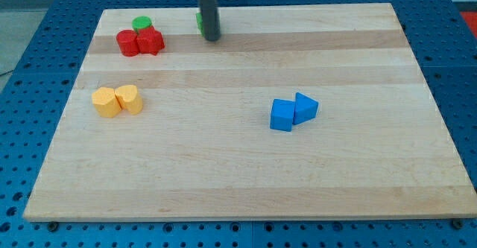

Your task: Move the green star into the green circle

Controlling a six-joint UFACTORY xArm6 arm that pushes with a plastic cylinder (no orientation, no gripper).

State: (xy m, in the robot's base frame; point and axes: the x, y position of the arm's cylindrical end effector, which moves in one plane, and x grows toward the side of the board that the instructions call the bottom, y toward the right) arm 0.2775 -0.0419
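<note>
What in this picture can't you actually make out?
- Green star: only a sliver shows left of my rod; its shape can't be confirmed.
- My tip: whether it touches that green block is unclear.
- Green circle: its lower part sits behind the red blocks.
- Rod's upper part: cut off by the view's top.

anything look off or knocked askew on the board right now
Nothing looks damaged or spilled. The only oddity: the green star is almost wholly hidden behind my tip at the view's top, apart from the green circle, which sits touching the red blocks. Yellow and blue pairs sit tidily.
</note>
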